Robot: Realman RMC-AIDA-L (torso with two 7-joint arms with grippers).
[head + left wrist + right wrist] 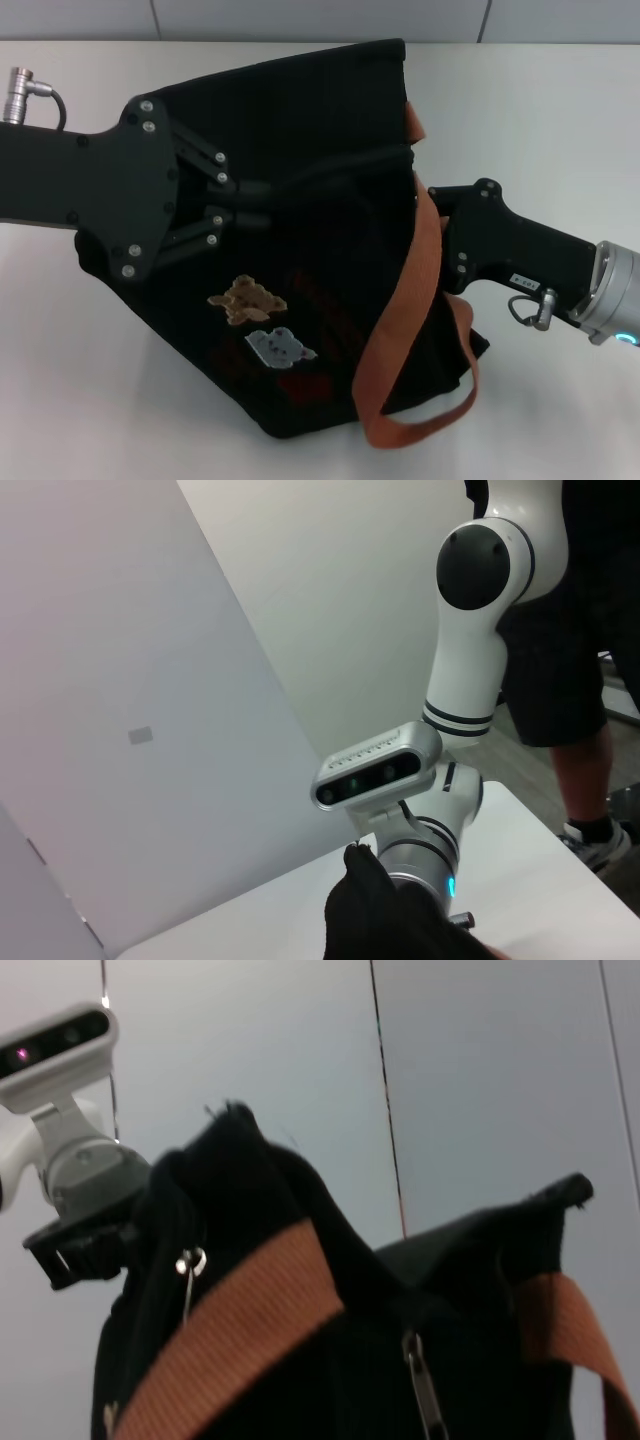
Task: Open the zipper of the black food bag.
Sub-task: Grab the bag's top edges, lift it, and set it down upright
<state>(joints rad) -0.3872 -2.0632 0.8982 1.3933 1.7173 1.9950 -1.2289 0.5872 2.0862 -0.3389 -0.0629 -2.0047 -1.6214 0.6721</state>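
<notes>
The black food bag [320,250] lies tilted on the white table, its bear patch [247,298] and pale grey patch [280,346] facing up. An orange-brown handle [405,300] loops across its right side. My left gripper [262,200] reaches in from the left and is shut on a raised fold of the bag's upper fabric. My right gripper [445,205] comes in from the right against the bag's side; its fingers are hidden behind the handle and fabric. In the right wrist view the zipper's silver pull tab [422,1388] hangs close in front, below a ridge of the bag [250,1180].
A small round silver stud [188,1262] sits on the bag near an orange-brown strap [240,1310]. A pale wall runs behind the table's far edge. A person in black shorts [560,630] stands beside the table, behind the right arm [470,660].
</notes>
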